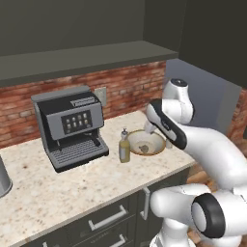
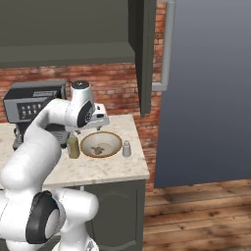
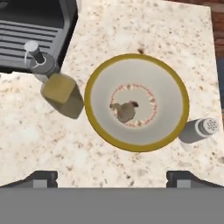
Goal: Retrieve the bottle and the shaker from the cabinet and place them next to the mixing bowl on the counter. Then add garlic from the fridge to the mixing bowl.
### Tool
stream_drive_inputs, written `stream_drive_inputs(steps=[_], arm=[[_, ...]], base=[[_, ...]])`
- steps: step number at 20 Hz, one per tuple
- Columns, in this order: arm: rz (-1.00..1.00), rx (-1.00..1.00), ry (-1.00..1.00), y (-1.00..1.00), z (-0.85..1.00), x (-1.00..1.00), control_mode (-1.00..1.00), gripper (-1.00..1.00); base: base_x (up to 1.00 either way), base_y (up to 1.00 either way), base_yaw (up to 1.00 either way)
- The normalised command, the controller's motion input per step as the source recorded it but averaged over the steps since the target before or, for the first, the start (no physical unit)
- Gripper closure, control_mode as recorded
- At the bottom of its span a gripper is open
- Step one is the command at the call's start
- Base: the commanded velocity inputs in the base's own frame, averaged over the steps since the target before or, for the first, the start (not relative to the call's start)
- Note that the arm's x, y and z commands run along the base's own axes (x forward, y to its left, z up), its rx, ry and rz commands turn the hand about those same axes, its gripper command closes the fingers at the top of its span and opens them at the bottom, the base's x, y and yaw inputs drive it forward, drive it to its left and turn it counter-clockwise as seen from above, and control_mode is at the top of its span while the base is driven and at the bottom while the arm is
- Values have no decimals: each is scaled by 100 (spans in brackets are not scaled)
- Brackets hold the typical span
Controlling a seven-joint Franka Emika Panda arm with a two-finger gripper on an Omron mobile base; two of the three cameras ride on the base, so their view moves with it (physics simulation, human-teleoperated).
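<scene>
Garlic (image 3: 126, 110) lies in the mixing bowl (image 3: 175, 83) (yellow-rimmed), bottle (image 3: 61, 89) and shaker (image 3: 199, 129) on either side; gripper (image 3: 111, 177) above, jaws apart, holding nothing.

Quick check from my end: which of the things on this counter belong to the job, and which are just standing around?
Job:
- mixing bowl, garlic inside it
- bottle, beside the bowl
- shaker, on the bowl's other side
- gripper, open above the bowl

Not the job:
- coffee machine
- fridge
</scene>
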Motion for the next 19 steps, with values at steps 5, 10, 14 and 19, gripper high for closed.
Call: stream_drive_inputs(steps=[5, 10, 14, 19], arm=[[-5, 0, -10, -1, 55, -100, -100, -100], [-4, 0, -15, 0, 78, -88, -100, -100], [-3, 0, -15, 0, 76, -89, -100, -100], [-3, 0, -14, 0, 68, -85, -100, -100]], base=[[0, 0, 0], [0, 0, 0], [0, 0, 0], [0, 0, 0]])
